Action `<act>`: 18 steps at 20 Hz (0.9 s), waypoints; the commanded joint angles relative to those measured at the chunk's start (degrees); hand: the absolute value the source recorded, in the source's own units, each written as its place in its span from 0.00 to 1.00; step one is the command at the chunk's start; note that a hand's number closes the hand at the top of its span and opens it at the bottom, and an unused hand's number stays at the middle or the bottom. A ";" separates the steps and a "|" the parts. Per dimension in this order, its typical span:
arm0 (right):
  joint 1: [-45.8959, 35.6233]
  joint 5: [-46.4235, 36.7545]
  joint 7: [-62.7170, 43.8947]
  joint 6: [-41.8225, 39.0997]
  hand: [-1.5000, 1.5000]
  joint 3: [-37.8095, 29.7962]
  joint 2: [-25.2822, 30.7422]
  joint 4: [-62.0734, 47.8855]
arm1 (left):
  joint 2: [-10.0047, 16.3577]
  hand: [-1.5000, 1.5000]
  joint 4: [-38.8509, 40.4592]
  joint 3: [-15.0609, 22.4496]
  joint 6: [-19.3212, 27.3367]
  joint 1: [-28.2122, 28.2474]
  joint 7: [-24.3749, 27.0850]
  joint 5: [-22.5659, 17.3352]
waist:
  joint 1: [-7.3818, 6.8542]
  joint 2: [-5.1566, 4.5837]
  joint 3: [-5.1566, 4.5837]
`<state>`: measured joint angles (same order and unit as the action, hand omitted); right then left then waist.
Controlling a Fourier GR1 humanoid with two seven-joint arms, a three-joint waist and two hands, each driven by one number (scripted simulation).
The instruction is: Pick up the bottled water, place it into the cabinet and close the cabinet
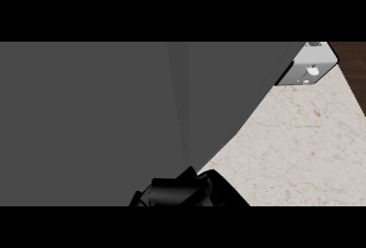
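Cannot find the bottled water anywhere in the head view. May lie hidden behind the large shape that blocks most of the scene, so cannot say where.

Nearest the lower edge, at the middle: a black hand (pixel 175 191). Shows only as a dark, angular lump with a few paler glints on its left side. Cannot tell whether spread, closed or clamped on anything, nor whether left or right.

Directly above and around it: a broad grey mass (pixel 100 121). Covers the whole left and middle of the view, from the top edge down to the hand. Flat and dark, with a slightly darker stripe running straight down near the middle and narrowing to a point just above the hand. Sweeps along its right edge in a curve from the upper right down to the lower middle. Could be a forearm held very close or a face of the cabinet; cannot tell which.

Right of that curve: the tabletop (pixel 300 155), pale marble with thin brownish veins.

At the tabletop's far end, upper right: a light grey box (pixel 311 70) with rounded corners and white marks on its face, its left side cut off by the grey mass.

In the top right corner: a dark brown strip (pixel 355 65) bordering the tabletop.
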<state>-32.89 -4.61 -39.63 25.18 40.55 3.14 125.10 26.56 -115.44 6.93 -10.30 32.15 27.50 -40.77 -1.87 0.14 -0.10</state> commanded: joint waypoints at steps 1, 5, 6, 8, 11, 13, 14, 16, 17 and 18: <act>-8.37 4.60 0.82 0.31 1.00 -8.54 -2.99 -10.27 | 2.17 1.00 -2.23 -4.43 -2.33 2.50 -1.55 -4.27 | 0.05 -0.27 0.06; -13.39 8.31 5.84 -2.12 1.00 -11.52 -3.08 -18.58 | 3.31 1.00 1.80 -9.06 -5.87 0.40 -1.67 -6.37 | 0.61 -0.27 0.06; -12.36 10.50 7.12 -5.81 1.00 -15.24 -3.09 -20.11 | 2.33 1.00 1.40 -8.92 -8.81 5.83 1.23 -5.11 | 0.19 -0.24 0.07; -13.84 13.59 8.88 -10.05 1.00 -21.30 -1.93 -23.71 | 3.29 1.00 1.17 -10.52 -9.30 5.26 -0.09 -6.71 | 0.20 -0.40 0.09; -15.64 12.98 13.56 -10.31 1.00 -20.06 -3.13 -32.53 | 2.35 1.00 0.57 -11.05 -10.72 5.76 -0.42 -6.92 | 0.27 -0.35 0.09; -14.32 12.78 16.22 -13.21 1.00 -21.11 -3.14 -35.44 | 1.19 1.00 0.59 -11.05 -10.35 6.40 -0.93 -6.02 | 0.57 -0.28 0.10; -19.00 14.12 15.33 -13.33 1.00 -24.31 -3.14 -38.70 | 3.18 1.00 -1.09 -13.44 -10.65 7.12 -2.46 -8.55 | 0.26 -0.31 0.10; -18.42 14.56 16.62 -14.94 1.00 -25.83 -3.05 -41.97 | 2.90 1.00 -1.18 -14.52 -11.24 8.25 -3.12 -9.19 | 0.31 -0.29 0.11; -20.89 15.64 20.23 -16.01 1.00 -26.75 -3.14 -47.78 | 2.51 1.00 1.57 -13.26 -10.99 4.38 -3.38 -8.30 | 0.23 -0.53 0.08; -21.38 14.92 19.58 -16.62 1.00 -27.47 -3.14 -48.06 | 3.67 1.00 5.67 -16.39 -14.64 3.95 -2.13 -9.98 | 0.49 -0.40 0.06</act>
<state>-51.00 9.35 -23.48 11.34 17.11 -0.01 86.60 29.21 -113.49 -6.24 -21.50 37.15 25.44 -48.80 -1.37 0.21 0.03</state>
